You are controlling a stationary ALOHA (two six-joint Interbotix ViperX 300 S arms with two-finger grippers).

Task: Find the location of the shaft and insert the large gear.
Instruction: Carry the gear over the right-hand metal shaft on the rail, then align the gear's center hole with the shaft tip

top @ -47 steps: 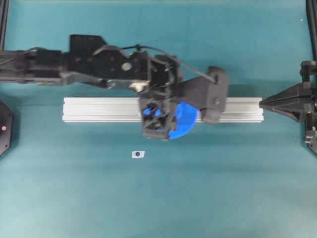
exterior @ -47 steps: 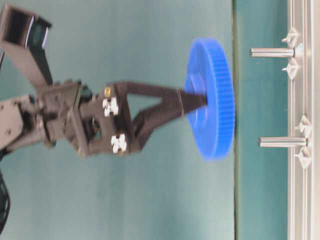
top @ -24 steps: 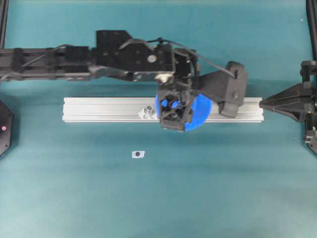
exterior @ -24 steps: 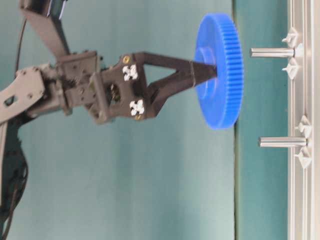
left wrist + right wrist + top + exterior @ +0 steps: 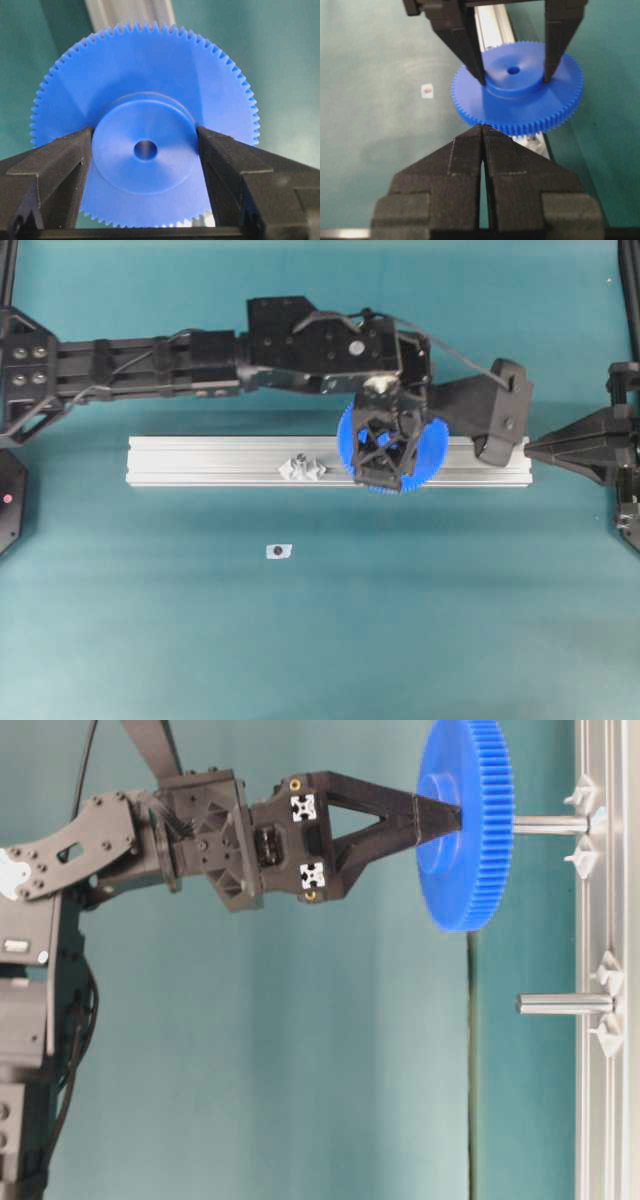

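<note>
The left gripper [image 5: 145, 150] has its two fingers [image 5: 55, 170] clamped on the raised hub of the gear [image 5: 145, 95], one on each side, with the small centre hole showing between them. In the table-level view the same gripper [image 5: 440, 815] holds the gear [image 5: 465, 825] face-on to the rail [image 5: 605, 1120], and the shaft [image 5: 550, 823] sticks out from the rail just past the gear's far face, in line with the hub; whether its tip has entered the hole cannot be told. A second pin [image 5: 565, 1004] stands on the rail well off to one side of the fingers, clear of the gear. From overhead, the gripper [image 5: 385, 445] and gear [image 5: 430, 450] sit over the rail [image 5: 200, 460], with a pair of clear mounts [image 5: 303, 468] beside them and a small white tag [image 5: 279, 551] on the mat beyond.

The right gripper [image 5: 482, 131] has its fingers [image 5: 455, 160] pressed together on nothing, their tips pointing at the rim of the gear [image 5: 517, 90] from close by.
</note>
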